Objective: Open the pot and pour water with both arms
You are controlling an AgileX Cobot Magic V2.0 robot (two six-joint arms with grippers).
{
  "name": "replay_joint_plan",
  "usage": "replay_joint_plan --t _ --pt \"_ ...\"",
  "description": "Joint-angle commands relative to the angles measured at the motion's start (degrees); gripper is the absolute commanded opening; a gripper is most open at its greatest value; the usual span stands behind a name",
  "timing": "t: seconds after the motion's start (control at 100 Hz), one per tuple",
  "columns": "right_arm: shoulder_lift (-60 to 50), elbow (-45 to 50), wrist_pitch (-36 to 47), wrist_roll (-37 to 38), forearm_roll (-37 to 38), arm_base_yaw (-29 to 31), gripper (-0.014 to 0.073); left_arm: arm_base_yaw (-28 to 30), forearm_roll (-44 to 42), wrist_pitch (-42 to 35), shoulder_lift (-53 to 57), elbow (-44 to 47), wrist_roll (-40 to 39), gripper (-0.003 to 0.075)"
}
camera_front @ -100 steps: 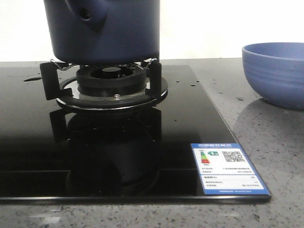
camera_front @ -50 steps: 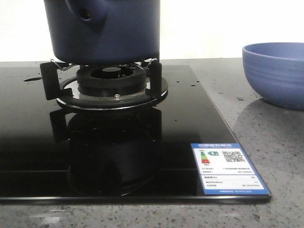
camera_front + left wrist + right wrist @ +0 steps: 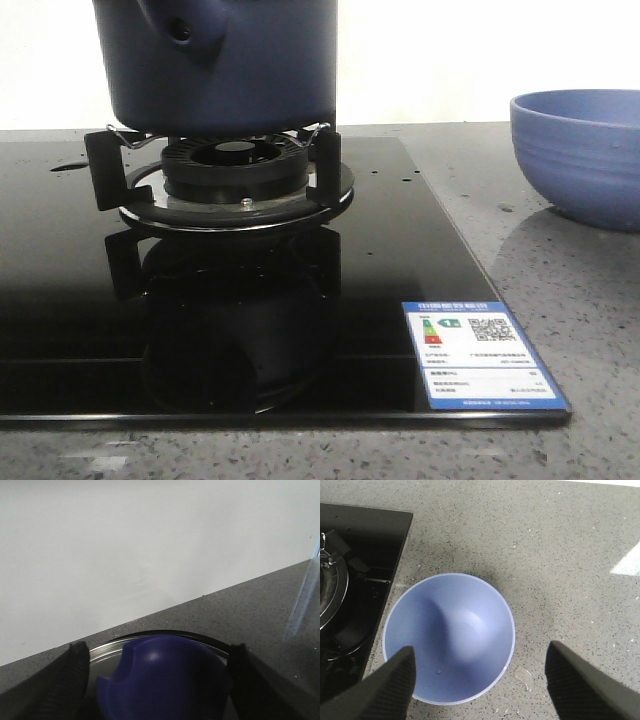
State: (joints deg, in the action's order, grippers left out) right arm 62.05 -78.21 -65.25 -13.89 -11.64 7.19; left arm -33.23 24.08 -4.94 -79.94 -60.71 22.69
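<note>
Straddling the lid knob [image 3: 165, 680], my left gripper [image 3: 159, 685] stands spread – no pinch that I can see – so opening the pot [image 3: 225, 65] on the burner [image 3: 232, 165] comes first: close, then lift straight up. My right gripper [image 3: 479, 677] hangs spread above the bowl [image 3: 449, 637], which sits just beside the cooktop edge [image 3: 400, 555], with bare counter beyond it.

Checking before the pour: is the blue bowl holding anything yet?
No: the bowl shows only its bare blue inside beneath the open right pincer.
</note>
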Motion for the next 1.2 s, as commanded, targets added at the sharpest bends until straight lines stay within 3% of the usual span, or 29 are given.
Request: replay_joint_plan --t 0.0,0.33,0.42,0.5,0.64,0.69,0.79,0.98,1.19 --pt "-1.1 -1.8 3.2 -0.5 -0.9 0.4 0.0493 -0.4 1.0 -4.3 3.6 -2.1 -0.2 0.0528" --pt "-1.1 -1.8 3.9 -0.5 -1.6 0.4 0.0493 0.0 1.2 -1.3 17.6 -2.1 -0.2 0.0511" --pt "-1.1 -1.8 5.4 -0.5 -4.9 0.4 0.0475 1.2 -0.7 0.1 21.4 -2.1 0.1 0.0446" --pt "-1.6 -0.8 9.6 -1.5 -11.0 0.4 0.0391 3.1 -1.4 1.5 23.9 -2.0 0.1 0.0316" --pt "-4.5 5.6 20.5 -13.8 -30.1 0.4 0.0073 8.4 -1.4 4.0 27.7 -0.3 0.1 0.0003" --pt "-5.9 8.7 23.7 -19.5 -36.5 0.4 -0.0071 10.6 -1.6 4.9 29.0 0.9 0.1 -0.002" --pt "-8.7 15.8 28.4 -32.1 -47.4 0.4 -0.0061 14.9 -1.5 4.9 32.6 4.3 0.1 -0.002" --pt "-16.4 31.1 32.4 -55.9 -60.7 0.4 -0.006 20.4 -0.3 1.9 43.0 16.3 0.1 -0.002" --pt "-28.3 47.8 37.7 -68.6 -70.2 0.4 -0.0061 21.3 1.5 -2.9 56.3 32.9 0.1 -0.002"
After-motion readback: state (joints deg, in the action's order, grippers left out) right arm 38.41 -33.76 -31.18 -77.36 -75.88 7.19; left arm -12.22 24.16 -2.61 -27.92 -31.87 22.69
